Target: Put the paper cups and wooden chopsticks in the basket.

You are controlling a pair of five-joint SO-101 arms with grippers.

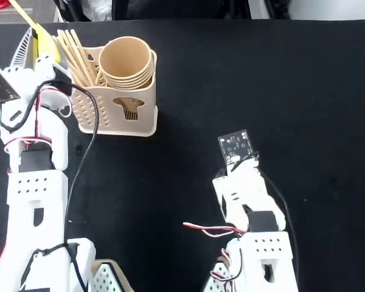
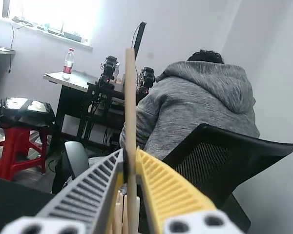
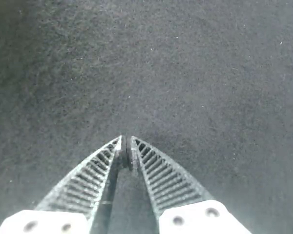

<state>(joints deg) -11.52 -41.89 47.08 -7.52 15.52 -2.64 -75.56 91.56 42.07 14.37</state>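
Basket [image 1: 118, 118] stands on the black tabletop [image 1: 267, 79] at the upper left of the high view. A stack of paper cups [image 1: 126, 61] sits in its right part. A bundle of wooden chopsticks [image 1: 73, 52] leans in its left part. The left jaws, at the upper left corner just beside the basket, are clamped on a single chopstick [image 2: 130, 97], which projects beyond their tips. The right jaws, at lower centre, are pressed together over the tabletop.
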